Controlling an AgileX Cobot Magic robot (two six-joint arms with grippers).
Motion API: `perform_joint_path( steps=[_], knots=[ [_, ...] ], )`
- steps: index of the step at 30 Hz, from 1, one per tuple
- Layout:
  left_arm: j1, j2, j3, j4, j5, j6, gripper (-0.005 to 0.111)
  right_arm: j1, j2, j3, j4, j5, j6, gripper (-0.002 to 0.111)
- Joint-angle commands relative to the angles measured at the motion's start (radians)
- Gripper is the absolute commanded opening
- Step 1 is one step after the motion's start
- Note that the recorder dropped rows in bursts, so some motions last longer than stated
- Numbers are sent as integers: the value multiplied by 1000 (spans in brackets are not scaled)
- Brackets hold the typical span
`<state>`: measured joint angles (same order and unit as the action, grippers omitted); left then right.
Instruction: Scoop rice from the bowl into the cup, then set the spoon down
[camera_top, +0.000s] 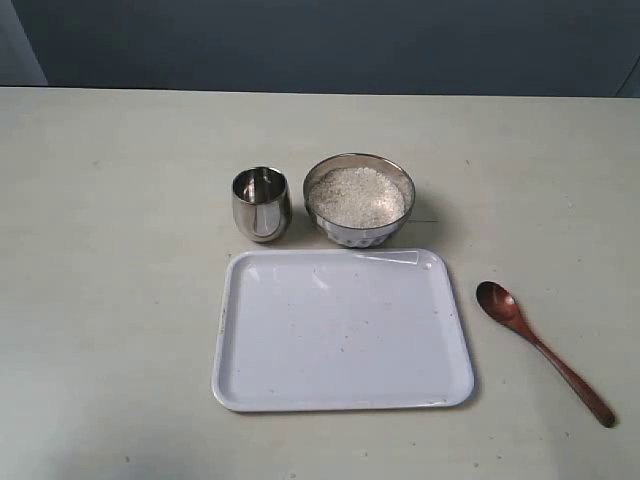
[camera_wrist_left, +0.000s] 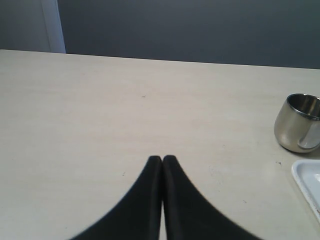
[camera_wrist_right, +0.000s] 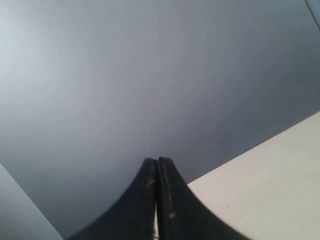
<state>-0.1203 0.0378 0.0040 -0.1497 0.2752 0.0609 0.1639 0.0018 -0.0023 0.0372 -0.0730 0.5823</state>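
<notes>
Steel cup (camera_wrist_left: 298, 122) stands well apart from my left claw (camera_wrist_left: 162, 159), which I see pinched closed and empty; my right claw (camera_wrist_right: 157, 161) is closed too, holding nothing.

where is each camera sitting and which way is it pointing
Exterior view: above the table, looking down at tray, cup, bowl of rice and spoon; no robot part shows.
Left wrist view: low over the table, facing the dark wall; the shut left claw shows.
Right wrist view: tilted up at the wall past a table corner; the shut right claw shows.
Shared: exterior and left wrist views both show the cup and tray.
</notes>
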Motion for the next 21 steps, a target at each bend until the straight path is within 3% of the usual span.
perform_joint_path(
  steps=[1, 13, 18, 21],
  knots=[
    [-12, 4, -4, 6, -13, -7, 1, -5, -2, -4, -1, -35, -5, -1],
    [-12, 4, -4, 6, -13, -7, 1, 1, -2, -8, 38, -5, -5, -1],
    [-12, 4, -4, 6, -13, -7, 1, 64, 57, -115, -132, 149, -7, -1],
    [-12, 4, -4, 6, -13, -7, 1, 87, 178, -196, -168, 151, -30, -1]
  ],
)
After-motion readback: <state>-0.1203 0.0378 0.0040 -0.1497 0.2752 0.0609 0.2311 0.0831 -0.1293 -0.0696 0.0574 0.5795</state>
